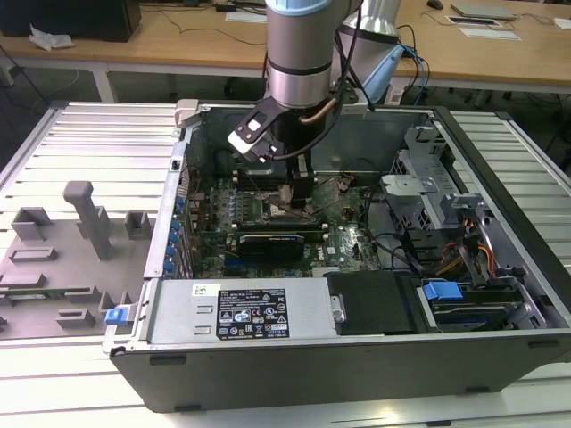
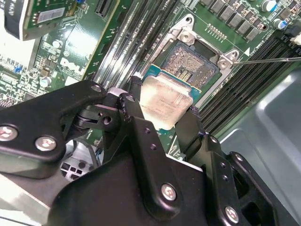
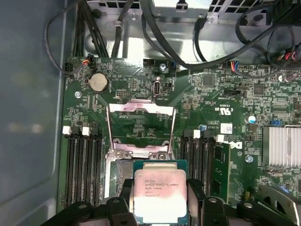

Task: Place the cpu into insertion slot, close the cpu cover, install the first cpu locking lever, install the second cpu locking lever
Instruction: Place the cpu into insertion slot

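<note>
**Chip hanging over an open socket, cover standing clear**

Deep in the open computer case (image 1: pixel 500 267), I am holding the cpu (image 3: pixel 161 195) in the gripper (image 1: pixel 300 187). Its two black fingers (image 2: pixel 134 113) are pinching the chip by opposite edges, silver top facing up toward the first wrist view. The arm is reaching down over the middle of the motherboard (image 3: pixel 211 94), between the two banks of memory slots (image 3: pixel 82 162).

What matters here is how the insertion slot (image 2: pixel 193 68) is lying relative to the chip. It is sitting underneath and a little to the left of the chip in the first wrist view. In the first wrist view the chip is overlapping most of the socket. A strip of the pin field is showing beside the chip's left edge. In that same view the chip's edges are running parallel to the socket frame, so I am judging the rotation close to square and the offset a short slide to the left. I cannot tell whether the chip is touching the frame or hanging just above it.

The cover is swung open beyond the socket's far edge, its window framing bare board. A thin metal rod (image 2: pixel 268 60), probably one locking lever, is sticking out past the socket's corner, clear of the pin field.
</note>
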Robot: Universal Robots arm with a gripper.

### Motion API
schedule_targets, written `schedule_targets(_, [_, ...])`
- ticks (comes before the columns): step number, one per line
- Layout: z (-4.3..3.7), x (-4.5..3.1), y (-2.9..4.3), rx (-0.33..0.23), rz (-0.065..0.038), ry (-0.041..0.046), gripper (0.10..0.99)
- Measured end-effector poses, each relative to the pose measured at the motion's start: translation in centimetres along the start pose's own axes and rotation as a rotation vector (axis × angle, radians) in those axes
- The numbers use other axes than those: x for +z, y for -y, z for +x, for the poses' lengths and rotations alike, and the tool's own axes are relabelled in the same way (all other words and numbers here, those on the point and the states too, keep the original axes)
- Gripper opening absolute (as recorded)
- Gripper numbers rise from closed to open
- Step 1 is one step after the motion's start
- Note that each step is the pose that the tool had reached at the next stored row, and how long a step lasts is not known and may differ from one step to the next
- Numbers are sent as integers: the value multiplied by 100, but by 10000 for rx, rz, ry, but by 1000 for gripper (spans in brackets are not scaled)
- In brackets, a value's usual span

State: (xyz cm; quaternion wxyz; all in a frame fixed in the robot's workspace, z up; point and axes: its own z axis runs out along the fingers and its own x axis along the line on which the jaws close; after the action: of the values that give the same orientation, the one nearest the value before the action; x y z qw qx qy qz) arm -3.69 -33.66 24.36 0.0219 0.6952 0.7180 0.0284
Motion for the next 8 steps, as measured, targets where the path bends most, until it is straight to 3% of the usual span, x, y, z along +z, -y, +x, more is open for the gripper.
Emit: schedule_targets(8, [105,98,35,122,-1,8,537])
